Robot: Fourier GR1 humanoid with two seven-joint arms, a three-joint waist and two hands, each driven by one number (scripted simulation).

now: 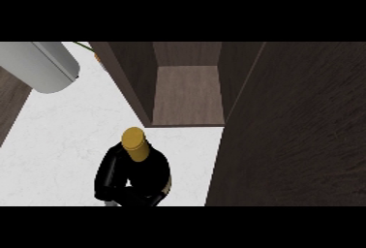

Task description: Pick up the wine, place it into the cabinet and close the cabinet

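Your wine bottle [136, 145] stands at the near edge of the white worktop [64, 140], just in front of the open cabinet [187, 94]. You see it almost from above: the gold-capped neck points up toward you, and the dark body below it merges with the black hand [114, 181] wrapped about it. Fingers curl round the bottle's lower part on both flanks, so the hand has hold of the wine. Which hand it is you cannot tell for sure, since no forearm shows clearly; it looks like the left one, but the black of the hand and the black of the glass run together.

The cabinet's interior (a bare wooden floor between two dark side walls) lies straight beyond the bottle toward the far edge of the worktop. Its door [293, 126] stands swung open, filling the right side of your view as a wide dark panel. A grey rounded object [39, 65] sits at the far left corner.
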